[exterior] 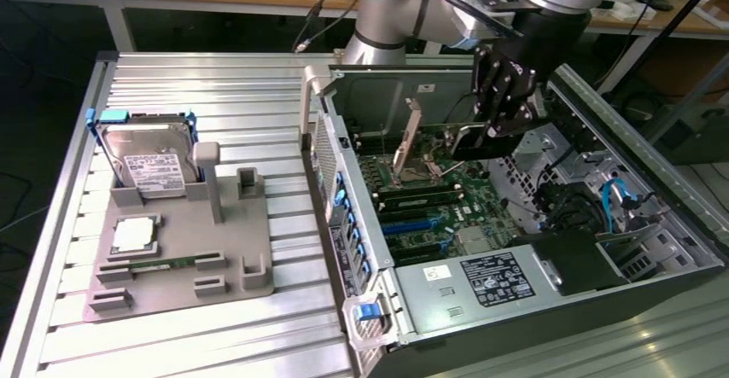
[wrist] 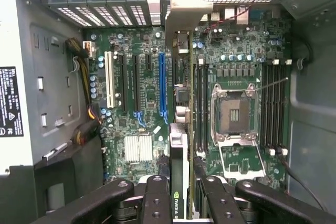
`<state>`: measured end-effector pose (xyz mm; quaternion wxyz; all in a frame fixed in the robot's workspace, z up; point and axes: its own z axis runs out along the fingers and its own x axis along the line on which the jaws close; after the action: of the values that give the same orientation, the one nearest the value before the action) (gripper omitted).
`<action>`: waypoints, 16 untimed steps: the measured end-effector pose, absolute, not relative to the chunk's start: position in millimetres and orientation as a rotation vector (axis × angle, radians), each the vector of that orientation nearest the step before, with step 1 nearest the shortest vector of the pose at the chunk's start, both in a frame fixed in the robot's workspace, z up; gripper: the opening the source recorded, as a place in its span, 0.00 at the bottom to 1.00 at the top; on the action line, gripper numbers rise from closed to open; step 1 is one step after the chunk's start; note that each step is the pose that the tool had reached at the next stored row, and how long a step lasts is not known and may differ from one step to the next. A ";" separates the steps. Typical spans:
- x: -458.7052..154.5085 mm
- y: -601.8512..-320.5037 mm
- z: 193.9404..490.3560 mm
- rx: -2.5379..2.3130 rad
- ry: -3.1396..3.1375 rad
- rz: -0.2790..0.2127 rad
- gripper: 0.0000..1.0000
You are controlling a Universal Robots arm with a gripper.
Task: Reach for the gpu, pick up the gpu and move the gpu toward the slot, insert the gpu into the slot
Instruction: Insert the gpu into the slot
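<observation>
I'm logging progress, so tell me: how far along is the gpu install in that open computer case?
Done: the gpu is picked up and carried into the case. In hand: the tool grips it edge-on above the motherboard, beside the blue slot. Left: seating it; it doesn't look pressed home.

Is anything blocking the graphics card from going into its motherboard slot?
Nothing visible does. The gripper holds the thin dark greenish-brown gpu card edge-on over the green motherboard, beside the long blue slot; the card hides what lies under it.
</observation>
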<state>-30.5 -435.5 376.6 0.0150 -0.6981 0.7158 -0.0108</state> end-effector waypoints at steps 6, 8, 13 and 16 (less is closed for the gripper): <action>-35.7 -435.6 365.6 -2.172 2.227 -0.034 0.27; -36.9 -435.6 362.0 -2.172 2.227 -0.034 0.27; -37.7 -436.5 353.4 -2.172 2.227 -0.034 0.27; -38.2 -437.7 348.9 -2.172 2.227 -0.035 0.27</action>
<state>-38.2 -437.7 348.9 0.0153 -0.6981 0.7158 -0.0112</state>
